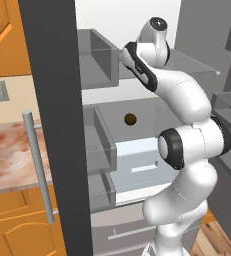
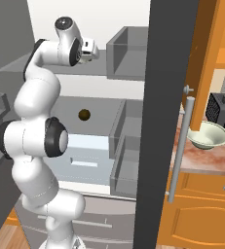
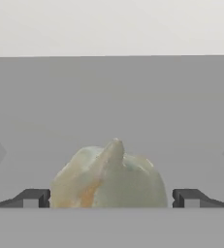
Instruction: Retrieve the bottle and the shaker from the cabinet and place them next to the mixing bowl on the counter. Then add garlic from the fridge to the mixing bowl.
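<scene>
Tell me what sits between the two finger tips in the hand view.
The garlic sits there, between the open gripper's two finger tips, on the grey fridge shelf. Whether the tips touch it, the hand view cannot settle.

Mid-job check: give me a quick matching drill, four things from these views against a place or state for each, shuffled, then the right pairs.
Things:
1. garlic
2. tool
3. mixing bowl
4. small brown ball

Place or state:
A. on the marbled counter, right of the fridge door
B. open, one tip at each side of the garlic
C. on a fridge shelf, between the tool's tips
D. inside the fridge, on a lower level, near the middle

Pairs: 1-C, 2-B, 3-A, 4-D
</scene>
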Robot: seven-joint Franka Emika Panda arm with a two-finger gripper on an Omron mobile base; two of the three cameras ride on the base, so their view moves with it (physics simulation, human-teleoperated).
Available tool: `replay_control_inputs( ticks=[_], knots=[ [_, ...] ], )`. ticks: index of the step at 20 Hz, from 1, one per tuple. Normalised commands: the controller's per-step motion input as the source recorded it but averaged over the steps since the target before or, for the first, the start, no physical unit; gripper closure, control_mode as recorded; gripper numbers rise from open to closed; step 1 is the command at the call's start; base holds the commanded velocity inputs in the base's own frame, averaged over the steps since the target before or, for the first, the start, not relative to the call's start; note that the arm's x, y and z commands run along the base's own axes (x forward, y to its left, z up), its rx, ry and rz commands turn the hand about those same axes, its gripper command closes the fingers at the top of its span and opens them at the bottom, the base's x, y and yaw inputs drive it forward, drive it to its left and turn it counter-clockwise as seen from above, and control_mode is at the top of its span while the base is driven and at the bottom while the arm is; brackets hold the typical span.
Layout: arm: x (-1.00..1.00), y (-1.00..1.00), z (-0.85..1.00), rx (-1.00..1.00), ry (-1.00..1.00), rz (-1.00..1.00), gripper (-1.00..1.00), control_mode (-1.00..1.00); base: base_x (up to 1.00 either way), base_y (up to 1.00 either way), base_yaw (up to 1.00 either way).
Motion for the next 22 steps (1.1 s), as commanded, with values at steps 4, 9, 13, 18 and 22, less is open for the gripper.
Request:
replay_control_inputs(
  ticks=[4, 9, 13, 18, 22],
  knots=[
    [0.24, 0.0, 0.0, 0.0, 0.02, 0.0, -1.0, -1.0, 0.0, 0.0, 0.0],
    [0.0, 0.0, 0.0, 0.0, 0.0, 0.0, -1.0, -1.0, 0.0, 0.0, 0.0],
    [0.0, 0.0, -0.02, 0.0, 0.0, 0.0, -1.0, -1.0, 0.0, 0.0, 0.0],
    [0.0, 0.0, -0.25, 0.0, 0.0, 0.0, -1.0, -1.0, 0.0, 0.0, 0.0],
    [0.0, 0.0, 0.0, 0.0, 0.0, 0.0, 1.0, -1.0, 0.0, 0.0, 0.0]
  ],
)
